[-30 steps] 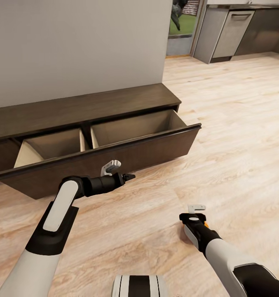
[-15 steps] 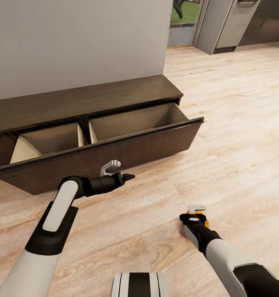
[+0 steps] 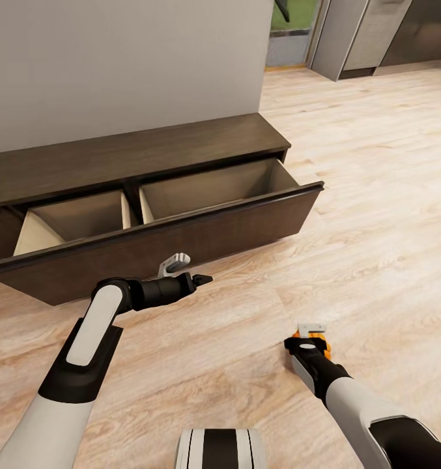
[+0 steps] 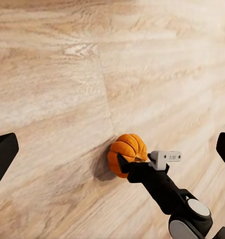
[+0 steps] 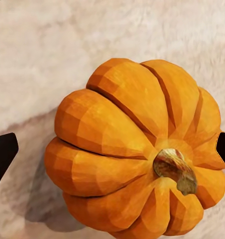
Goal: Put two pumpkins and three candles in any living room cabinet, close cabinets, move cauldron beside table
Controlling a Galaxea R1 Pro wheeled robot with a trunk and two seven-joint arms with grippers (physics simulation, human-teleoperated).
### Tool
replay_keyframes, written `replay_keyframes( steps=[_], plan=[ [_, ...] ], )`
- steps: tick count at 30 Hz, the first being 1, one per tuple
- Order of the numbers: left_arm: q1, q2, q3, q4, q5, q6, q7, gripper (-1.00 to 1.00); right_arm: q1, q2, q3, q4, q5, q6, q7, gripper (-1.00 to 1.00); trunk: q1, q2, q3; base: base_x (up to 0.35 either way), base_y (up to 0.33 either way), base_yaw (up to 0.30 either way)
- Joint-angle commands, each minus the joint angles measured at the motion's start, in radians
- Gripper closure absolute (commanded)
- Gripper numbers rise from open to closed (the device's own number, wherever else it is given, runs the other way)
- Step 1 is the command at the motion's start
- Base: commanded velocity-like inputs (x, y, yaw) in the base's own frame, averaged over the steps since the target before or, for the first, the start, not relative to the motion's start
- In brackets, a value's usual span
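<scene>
One pumpkin (image 5: pixel 137 149) sits on the plank floor between the right gripper's (image 3: pixel 309 337) spread fingers, low in the frame, ready for pinching; the left gripper (image 3: pixel 195 280) hangs spread, empty.

A home: plank floor (image 3: pixel 376 195), low wooden cabinet (image 3: pixel 148 163), kitchen cupboards (image 3: pixel 376 32) beyond.

Pumpkin (image 3: pixel 316 340): from my head camera only an orange sliver shows at the 5 o'clock area, the rest hidden under my right gripper (image 3: pixel 310 333); whether the fingers touch it I cannot tell. Cabinet (image 3: pixel 135 153): cut off at the 9 o'clock edge, the open drawer's (image 3: pixel 207 189) floor screened by its own front. Right wrist camera: fingertips (image 5: pixel 3 152) clipped at both side edges.
</scene>
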Motion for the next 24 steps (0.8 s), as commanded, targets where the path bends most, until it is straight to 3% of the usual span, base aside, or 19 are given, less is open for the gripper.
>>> replay_keyframes(
  steps=[1, 9, 24],
  plan=[
    [-0.001, 0.001, -0.001, -0.001, 0.01, 0.0, 0.01, -1.0, 0.0, -0.002, 0.008, -0.002, -0.008, 0.006, -0.006, -1.0, 0.0, 0.0, -0.001, 0.0, 0.0, 0.0],
    [-0.001, 0.004, 0.0, -0.001, 0.01, 0.0, 0.01, -1.0, 0.0, -0.016, 0.007, -0.004, -0.014, 0.005, -0.004, -1.0, 0.0, 0.0, -0.001, 0.0, 0.0, 0.0],
    [-0.001, 0.016, -0.001, -0.001, 0.01, 0.0, 0.009, -1.0, 0.0, -0.016, 0.009, -0.002, -0.015, 0.005, 0.001, -1.0, 0.0, 0.0, -0.001, 0.0, 0.0, 0.0]
  ],
)
